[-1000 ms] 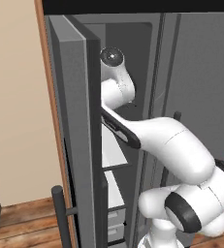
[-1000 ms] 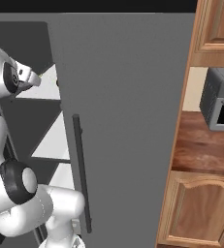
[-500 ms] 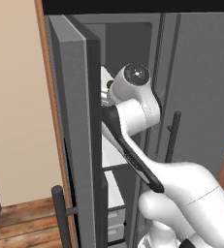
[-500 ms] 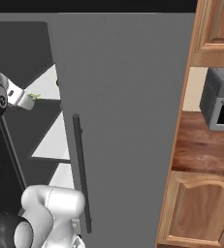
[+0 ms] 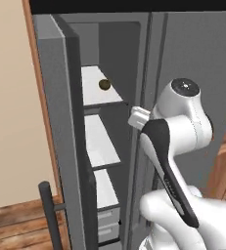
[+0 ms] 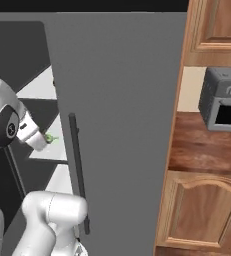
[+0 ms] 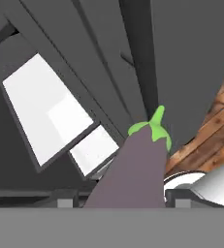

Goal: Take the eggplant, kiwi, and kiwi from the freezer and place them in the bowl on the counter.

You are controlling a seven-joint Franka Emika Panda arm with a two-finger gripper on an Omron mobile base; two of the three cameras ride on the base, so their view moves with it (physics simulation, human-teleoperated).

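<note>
Swinging back since the earlier frame, the arm had drawn its hand out beside the freezer [image 5: 60, 97] door edge. Half spread, the claw [image 6: 46, 139] pinched the eggplant [image 7: 133, 169], green cap pointing away. One kiwi [image 5: 104, 84] lay on the top shelf [image 5: 97, 88].

The freezer [image 5: 60, 97] looks like matt dark grey painted metal, its shelves [image 5: 101, 89] smooth flat white plastic; the door handle [image 6: 78, 175] is a dull black bar; the eggplant [image 7: 133, 169] has a smooth, matt purple-grey skin and a bright green cap; the kiwi [image 5: 104, 85] is dull olive-brown; the counter [image 6: 207, 150] is reddish wood with visible grain, faintly satin; the toaster oven [image 6: 222, 100] is matt grey metal.
</note>
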